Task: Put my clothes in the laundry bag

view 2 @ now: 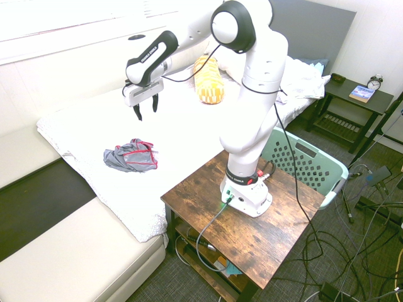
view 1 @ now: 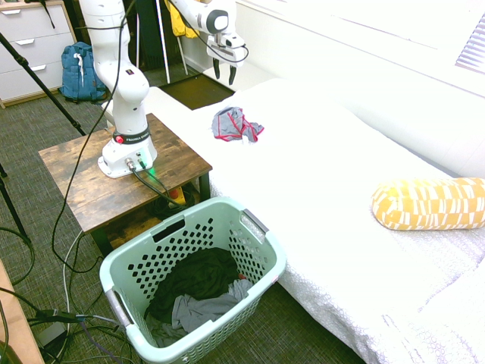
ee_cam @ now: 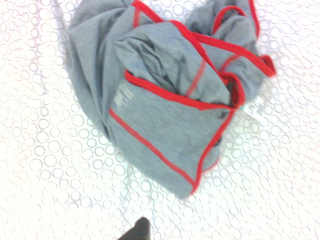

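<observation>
My clothes (view 1: pixel 236 125), a small crumpled grey garment with red trim, lie on the white bed; they show again as the clothes (view 2: pixel 131 156) in the second exterior view and fill the wrist view as the clothes (ee_cam: pixel 170 90). My gripper (view 2: pixel 143 112) hangs open in the air above them, fingers pointing down, holding nothing; from the first exterior view the gripper (view 1: pixel 223 75) is high behind the garment. The laundry bag (view 1: pixel 258 227), a mint-green basket with diamond holes, stands on the floor beside the bed, and the laundry bag (view 2: pixel 312 165) sits behind the wooden table.
A black garment (view 1: pixel 193 279) and a plain grey one (view 1: pixel 203 309) lie inside the basket. A yellow patterned pillow (view 1: pixel 430 203) rests on the bed. The wooden side table (view 1: pixel 91 186) bears the arm beside the bed and basket.
</observation>
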`<action>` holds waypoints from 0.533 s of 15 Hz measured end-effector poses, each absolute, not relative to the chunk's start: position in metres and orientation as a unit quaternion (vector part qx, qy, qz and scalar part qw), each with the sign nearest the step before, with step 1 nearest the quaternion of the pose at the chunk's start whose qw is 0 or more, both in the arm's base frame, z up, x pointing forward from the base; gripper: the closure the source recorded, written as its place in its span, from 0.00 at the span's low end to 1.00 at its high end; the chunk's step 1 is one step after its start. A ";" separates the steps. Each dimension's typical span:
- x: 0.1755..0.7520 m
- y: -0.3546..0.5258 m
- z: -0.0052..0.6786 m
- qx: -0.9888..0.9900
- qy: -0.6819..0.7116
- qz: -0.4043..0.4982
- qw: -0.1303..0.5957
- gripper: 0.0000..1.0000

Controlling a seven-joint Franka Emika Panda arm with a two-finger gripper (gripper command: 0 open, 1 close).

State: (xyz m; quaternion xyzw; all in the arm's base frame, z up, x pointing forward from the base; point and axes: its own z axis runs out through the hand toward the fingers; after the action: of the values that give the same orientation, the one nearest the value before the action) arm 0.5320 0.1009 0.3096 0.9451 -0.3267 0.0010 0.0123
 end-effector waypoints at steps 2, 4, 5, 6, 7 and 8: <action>0.567 0.131 0.277 0.952 -0.306 -0.006 0.019 0.00; 0.595 0.154 0.236 0.956 -0.290 -0.019 0.037 0.00; 0.607 0.162 0.212 0.957 -0.286 -0.025 0.047 0.00; 0.617 0.169 0.187 0.957 -0.283 -0.031 0.055 0.00; 0.626 0.176 0.160 0.957 -0.281 -0.036 0.062 0.00; 0.631 0.183 0.132 0.957 -0.277 -0.043 0.071 0.00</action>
State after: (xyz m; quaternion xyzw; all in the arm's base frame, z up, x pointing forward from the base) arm 0.6314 0.1826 0.1322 0.9571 -0.2775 -0.0428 0.0711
